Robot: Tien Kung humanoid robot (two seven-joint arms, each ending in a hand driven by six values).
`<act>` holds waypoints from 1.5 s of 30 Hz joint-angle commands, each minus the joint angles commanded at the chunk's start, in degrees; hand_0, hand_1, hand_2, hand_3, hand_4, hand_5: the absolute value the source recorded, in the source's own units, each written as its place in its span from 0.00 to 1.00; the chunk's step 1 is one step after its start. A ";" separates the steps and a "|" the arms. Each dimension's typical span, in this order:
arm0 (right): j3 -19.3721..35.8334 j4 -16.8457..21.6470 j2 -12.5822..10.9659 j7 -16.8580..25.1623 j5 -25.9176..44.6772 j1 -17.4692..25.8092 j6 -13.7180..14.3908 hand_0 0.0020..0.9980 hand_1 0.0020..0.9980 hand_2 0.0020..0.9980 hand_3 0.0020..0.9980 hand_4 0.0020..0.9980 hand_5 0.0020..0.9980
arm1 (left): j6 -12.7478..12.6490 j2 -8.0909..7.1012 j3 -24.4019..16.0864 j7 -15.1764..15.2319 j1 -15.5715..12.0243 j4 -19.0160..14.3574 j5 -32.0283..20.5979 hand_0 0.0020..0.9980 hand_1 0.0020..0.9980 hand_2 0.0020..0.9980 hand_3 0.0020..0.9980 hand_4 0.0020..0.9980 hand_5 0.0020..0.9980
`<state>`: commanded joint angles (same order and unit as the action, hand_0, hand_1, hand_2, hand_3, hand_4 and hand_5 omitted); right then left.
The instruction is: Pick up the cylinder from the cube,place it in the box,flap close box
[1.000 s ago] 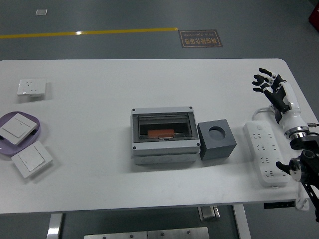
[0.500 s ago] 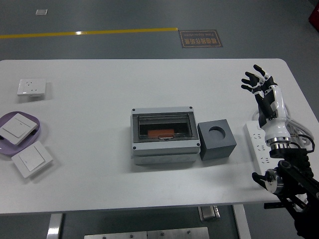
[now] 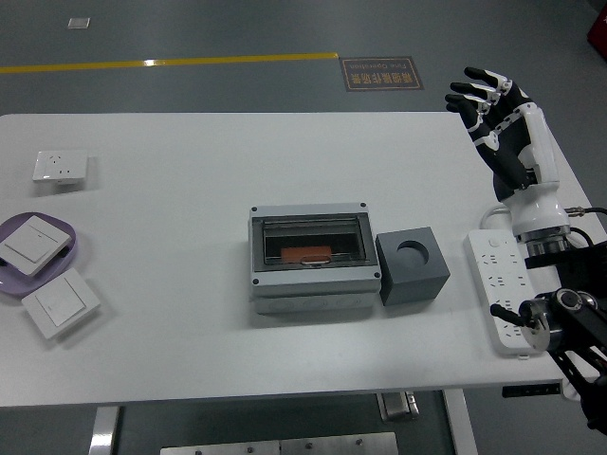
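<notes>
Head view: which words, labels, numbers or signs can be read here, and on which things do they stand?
Floor sign beyond the table: dark plate with two lines of print, too blurred to read.
Power strip, grey enclosure box, wall switches: no readable text visible.

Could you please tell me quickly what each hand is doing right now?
Left hand: not in view.
Right hand: open, fingers spread, holding nothing, raised over the table's far right corner.
</notes>
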<state>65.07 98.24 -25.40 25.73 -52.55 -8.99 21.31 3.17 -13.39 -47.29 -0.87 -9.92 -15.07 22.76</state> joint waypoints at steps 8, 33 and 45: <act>2.86 1.92 -0.47 -1.67 -1.60 0.03 -0.94 0.61 0.58 0.60 0.61 0.78 0.39 | 0.03 -0.06 -0.12 0.01 0.16 -0.07 0.22 0.62 0.63 0.62 0.64 0.70 0.16; -7.85 -15.59 3.78 -1.39 7.12 -0.67 -2.69 0.53 0.48 0.54 0.53 0.76 0.37 | 0.00 0.20 -0.25 -0.02 0.24 -0.11 0.34 0.62 0.63 0.62 0.64 0.70 0.16; -3.74 -6.09 1.85 -2.54 2.25 -1.22 -2.48 0.53 0.47 0.54 0.53 0.74 0.36 | 0.05 -0.11 -0.40 -0.01 0.47 -0.10 0.50 0.62 0.63 0.62 0.64 0.70 0.16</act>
<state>61.33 92.15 -23.55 23.19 -50.30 -10.21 18.84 3.22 -13.50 -47.69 -0.88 -9.45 -15.17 23.26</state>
